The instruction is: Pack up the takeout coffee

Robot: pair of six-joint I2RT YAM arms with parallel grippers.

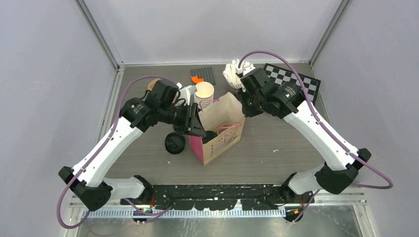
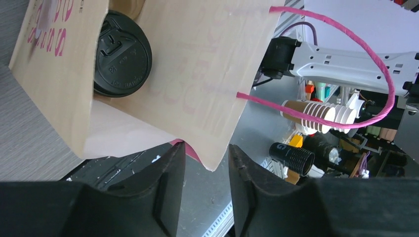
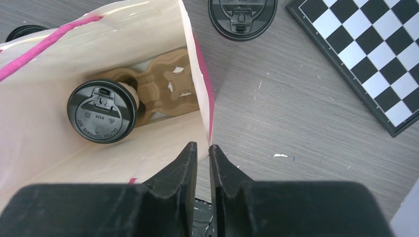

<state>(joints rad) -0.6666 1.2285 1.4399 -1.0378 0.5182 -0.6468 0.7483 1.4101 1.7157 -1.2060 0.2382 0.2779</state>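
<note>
Because only its round black plastic lid shows from above, we read the takeout coffee cup (image 3: 101, 111) as standing upright inside the tan paper bag (image 3: 34, 98) with pink cord handles. It is seated in a brown moulded cardboard carrier (image 3: 153, 79) on the bag's floor. We judge it light but top-heavy if full, with soft paper walls that dent and a press-on lid that can pop. We would grip it around the body just under the lid, never by the lid alone. What we take for a second black-lidded cup (image 1: 174, 143) stands on the table just beside the bag, on the left arm's side, not yet packed. At the bag's far right corner our right gripper (image 3: 202, 146) has its jaws almost together, with the paper rim loose at its fingertips. At the bag's left edge our left gripper (image 2: 206, 153) is partly parted, with the bag's corner loose between its fingers. Behind the bag rises a stack of lidless cream cups (image 1: 204, 94).
</note>
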